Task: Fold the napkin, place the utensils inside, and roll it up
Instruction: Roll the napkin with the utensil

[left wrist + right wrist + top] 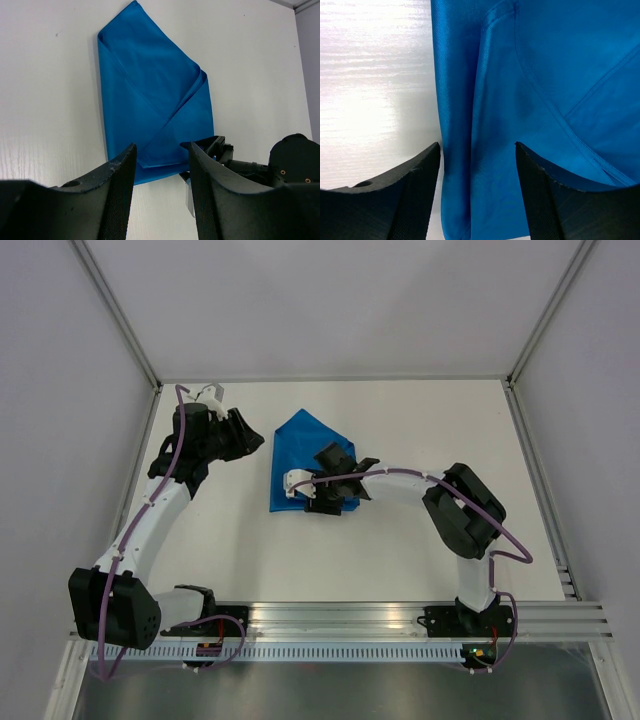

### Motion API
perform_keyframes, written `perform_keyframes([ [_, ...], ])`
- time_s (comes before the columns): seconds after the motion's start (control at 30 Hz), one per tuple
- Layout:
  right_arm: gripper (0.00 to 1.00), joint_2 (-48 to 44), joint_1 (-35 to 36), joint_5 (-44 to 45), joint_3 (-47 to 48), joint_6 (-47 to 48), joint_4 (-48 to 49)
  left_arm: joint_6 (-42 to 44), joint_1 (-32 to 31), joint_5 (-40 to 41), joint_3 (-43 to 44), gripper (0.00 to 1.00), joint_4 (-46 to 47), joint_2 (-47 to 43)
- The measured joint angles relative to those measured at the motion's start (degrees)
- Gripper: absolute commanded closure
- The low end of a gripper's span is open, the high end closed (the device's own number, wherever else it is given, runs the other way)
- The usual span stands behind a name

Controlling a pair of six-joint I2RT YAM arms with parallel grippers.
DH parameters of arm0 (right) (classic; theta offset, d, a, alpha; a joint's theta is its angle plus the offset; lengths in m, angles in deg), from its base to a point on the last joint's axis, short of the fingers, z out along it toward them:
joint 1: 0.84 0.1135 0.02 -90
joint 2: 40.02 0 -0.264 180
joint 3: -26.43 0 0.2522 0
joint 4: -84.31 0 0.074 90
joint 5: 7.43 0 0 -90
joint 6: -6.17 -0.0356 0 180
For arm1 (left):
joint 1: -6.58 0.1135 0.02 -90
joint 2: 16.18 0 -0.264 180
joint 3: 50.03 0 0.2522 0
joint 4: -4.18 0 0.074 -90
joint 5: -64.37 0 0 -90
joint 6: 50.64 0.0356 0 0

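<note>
Mid-table, toward the far side | napkin (300,445) lies folded into layered flaps, so the fold looks done | right gripper (477,150) spread over its folded edge, pinching nothing | left gripper (160,150) spread too, empty, just beside the cloth | no utensils in sight, so loading and rolling are still to do, I reckon

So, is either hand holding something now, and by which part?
Nothing is held. The left hand is open, apart from the napkin; the right hand is open over it.

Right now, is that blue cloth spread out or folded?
Folded: the blue napkin shows overlapping layers and diagonal fold edges, tapering to a point.
</note>
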Motion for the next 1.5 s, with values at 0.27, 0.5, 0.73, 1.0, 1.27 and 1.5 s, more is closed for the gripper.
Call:
perform_keyframes([
  [0.27,0.27,0.0,-2.67,-4.68,1.51,1.25,-5.97,0.39,0.02,-0.17,0.0,0.49,0.02,0.0],
  [0.5,0.26,0.0,-3.74,-9.16,4.35,3.1,-11.98,1.01,0.02,-0.17,0.0,0.49,0.04,0.0],
  [0.73,0.23,0.13,-5.2,-13.42,7.91,4.63,-15.69,1.18,0.02,-0.17,0.0,0.49,0.15,0.0],
  [1.0,0.24,2.4,-5.84,-17.0,11.52,6.03,-18.93,1.31,0.0,-0.15,0.0,0.49,0.2,0.0],
  [1.27,0.3,5.29,-5.84,-16.76,12.48,4.5,-18.49,1.6,0.0,-0.15,0.0,0.49,0.31,0.02],
  [1.5,0.42,5.73,-5.84,-14.29,10.8,2.64,-14.36,1.64,0.0,0.09,0.0,0.49,0.35,0.24],
])
